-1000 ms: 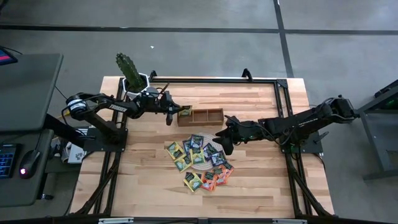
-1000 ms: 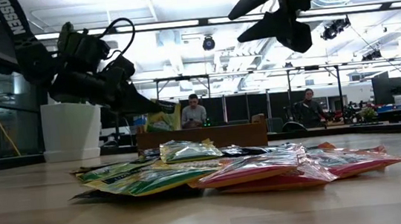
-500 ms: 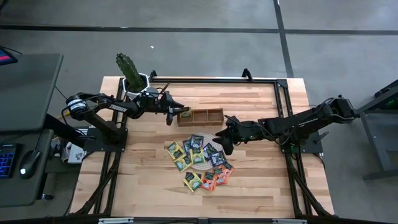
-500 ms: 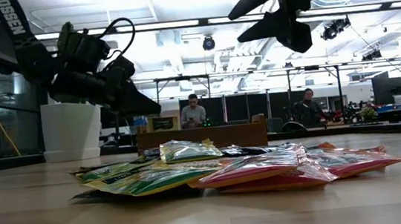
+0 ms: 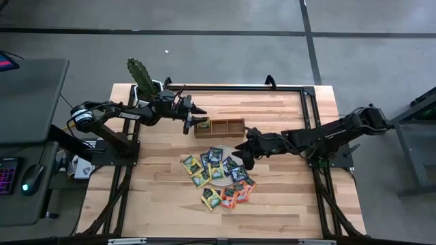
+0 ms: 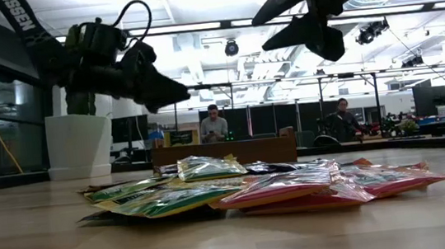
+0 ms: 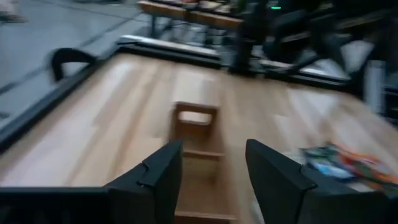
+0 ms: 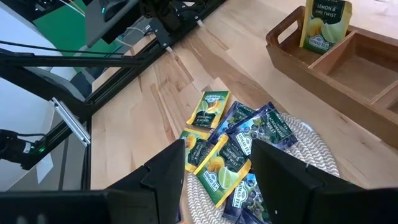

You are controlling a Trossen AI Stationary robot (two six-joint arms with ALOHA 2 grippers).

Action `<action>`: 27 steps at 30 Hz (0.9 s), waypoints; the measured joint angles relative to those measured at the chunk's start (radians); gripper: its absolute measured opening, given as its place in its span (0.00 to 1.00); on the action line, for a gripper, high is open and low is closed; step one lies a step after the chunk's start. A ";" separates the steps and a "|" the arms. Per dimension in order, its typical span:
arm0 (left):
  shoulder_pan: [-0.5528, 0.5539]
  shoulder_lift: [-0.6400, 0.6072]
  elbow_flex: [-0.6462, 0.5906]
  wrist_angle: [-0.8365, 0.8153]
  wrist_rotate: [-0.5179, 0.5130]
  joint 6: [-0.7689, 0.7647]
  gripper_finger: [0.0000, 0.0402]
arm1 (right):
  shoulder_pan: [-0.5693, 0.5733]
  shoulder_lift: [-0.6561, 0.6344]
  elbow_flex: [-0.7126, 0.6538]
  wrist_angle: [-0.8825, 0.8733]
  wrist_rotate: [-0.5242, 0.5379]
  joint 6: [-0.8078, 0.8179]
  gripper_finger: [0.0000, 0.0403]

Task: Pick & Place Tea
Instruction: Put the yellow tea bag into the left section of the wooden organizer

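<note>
Right wrist view: I see glossy square sachets heaped on the woven mat. One yellow-green sachet stands in the wooden tray's end compartment. Both claws, left gripper and right gripper, are spread, empty.

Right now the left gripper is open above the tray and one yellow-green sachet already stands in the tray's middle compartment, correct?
Not quite. The yellow-green sachet stands in an end compartment of the tray, not the middle one; the right wrist view shows the compartments beside it empty. The rest holds: the left gripper is open above the tray's end.
</note>
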 joint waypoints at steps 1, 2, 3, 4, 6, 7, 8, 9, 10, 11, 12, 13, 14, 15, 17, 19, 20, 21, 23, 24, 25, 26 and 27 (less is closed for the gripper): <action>0.000 0.000 0.001 0.000 0.035 -0.001 0.42 | 0.001 0.010 -0.001 0.011 -0.001 0.000 0.45; 0.000 0.000 0.001 -0.003 0.069 -0.003 0.41 | 0.001 0.023 -0.001 0.026 -0.003 0.000 0.45; -0.003 0.000 0.001 -0.012 0.105 -0.011 0.40 | 0.001 0.037 -0.001 0.045 -0.009 0.000 0.45; -0.011 0.000 0.001 -0.026 0.135 -0.016 0.39 | 0.001 0.052 -0.001 0.063 -0.017 0.000 0.45; -0.039 0.000 0.002 -0.061 0.189 -0.015 0.37 | 0.003 0.083 -0.001 0.097 -0.022 0.000 0.45; -0.059 0.000 0.002 -0.083 0.211 -0.011 0.37 | 0.003 0.098 -0.001 0.110 -0.021 0.000 0.45; -0.083 0.000 0.002 -0.108 0.222 -0.004 0.36 | 0.003 0.112 -0.001 0.123 -0.020 0.000 0.45; -0.108 0.000 0.002 -0.134 0.222 0.006 0.36 | 0.004 0.122 -0.001 0.134 -0.021 0.003 0.45; -0.134 0.000 0.002 -0.160 0.216 0.017 0.36 | 0.005 0.134 -0.001 0.141 -0.021 0.004 0.45; -0.160 0.000 0.001 -0.183 0.203 0.027 0.36 | 0.007 0.143 -0.001 0.153 -0.022 0.003 0.45; -0.185 0.000 0.002 -0.205 0.185 0.037 0.36 | 0.011 0.151 -0.001 0.164 -0.022 0.001 0.44; -0.206 0.000 0.002 -0.224 0.169 0.044 0.36 | 0.016 0.157 -0.001 0.170 -0.022 0.000 0.43; -0.225 0.000 0.001 -0.239 0.156 0.051 0.36 | 0.022 0.164 0.002 0.172 -0.022 0.000 0.41; -0.242 0.000 0.001 -0.255 0.140 0.057 0.36 | 0.028 0.171 0.011 0.167 -0.023 -0.001 0.39; -0.266 0.000 0.001 -0.278 0.120 0.058 0.36 | 0.042 0.191 0.036 0.142 -0.024 -0.008 0.32; -0.284 0.000 0.002 -0.298 0.106 0.059 0.36 | 0.054 0.222 0.073 0.113 -0.024 -0.032 0.22; -0.294 0.000 0.002 -0.308 0.102 0.055 0.36 | 0.060 0.238 0.095 0.099 -0.024 -0.049 0.16; -0.303 0.000 0.002 -0.314 0.096 0.048 0.36 | 0.066 0.258 0.117 0.079 -0.025 -0.066 0.10; -0.321 0.000 0.002 -0.321 0.091 0.033 0.36 | 0.075 0.305 0.168 0.052 -0.019 -0.107 0.03; -0.334 0.000 0.002 -0.322 0.089 0.023 0.36 | 0.080 0.330 0.194 0.033 -0.008 -0.114 0.03; -0.347 0.000 0.002 -0.321 0.084 0.014 0.36 | 0.082 0.358 0.219 0.002 0.004 -0.114 0.04; -0.359 0.000 0.002 -0.323 0.077 0.011 0.36 | 0.082 0.383 0.242 -0.022 0.011 -0.114 0.03; -0.374 0.000 0.002 -0.328 0.066 0.005 0.36 | 0.082 0.409 0.265 -0.043 0.009 -0.120 0.02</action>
